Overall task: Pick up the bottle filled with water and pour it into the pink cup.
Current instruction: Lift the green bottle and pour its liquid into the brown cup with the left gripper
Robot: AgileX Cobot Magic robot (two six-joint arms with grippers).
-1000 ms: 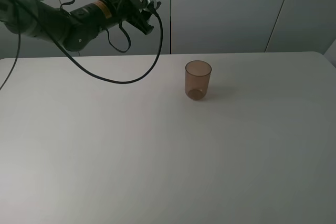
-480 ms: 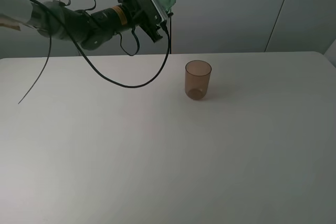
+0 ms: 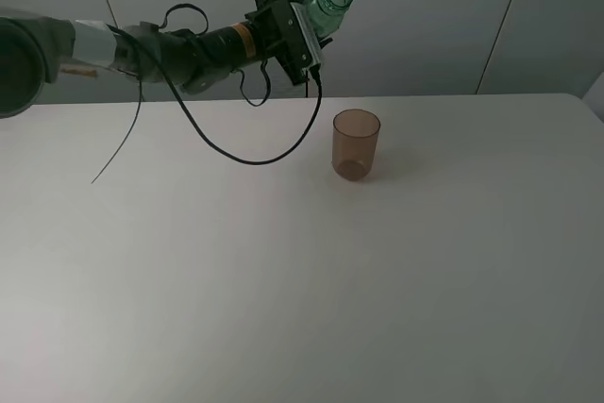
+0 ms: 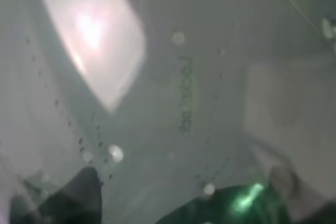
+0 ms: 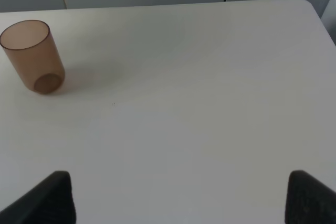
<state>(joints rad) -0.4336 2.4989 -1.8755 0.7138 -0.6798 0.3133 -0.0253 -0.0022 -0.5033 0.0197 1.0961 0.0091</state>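
Observation:
The green transparent bottle (image 3: 326, 0) is held high in my left gripper (image 3: 300, 27), tilted so its open neck points up and right, above and left of the pink cup (image 3: 356, 143). The cup stands upright on the white table (image 3: 283, 280). The left wrist view is filled by the bottle's wet wall (image 4: 173, 87) right against the lens. The right wrist view shows the cup (image 5: 32, 56) far off; my right gripper (image 5: 178, 195) is open and empty, with only its two dark fingertips (image 5: 50, 195) showing. The right arm is out of the exterior high view.
A black cable (image 3: 255, 153) hangs from the left arm and loops down near the table, left of the cup. The table's rounded far right corner (image 5: 310, 6) shows in the right wrist view. Grey wall panels stand behind the table.
My left arm has swung right with the bottle, bringing it closer to the cup and tilting the neck more toward the right. The cup has not moved.

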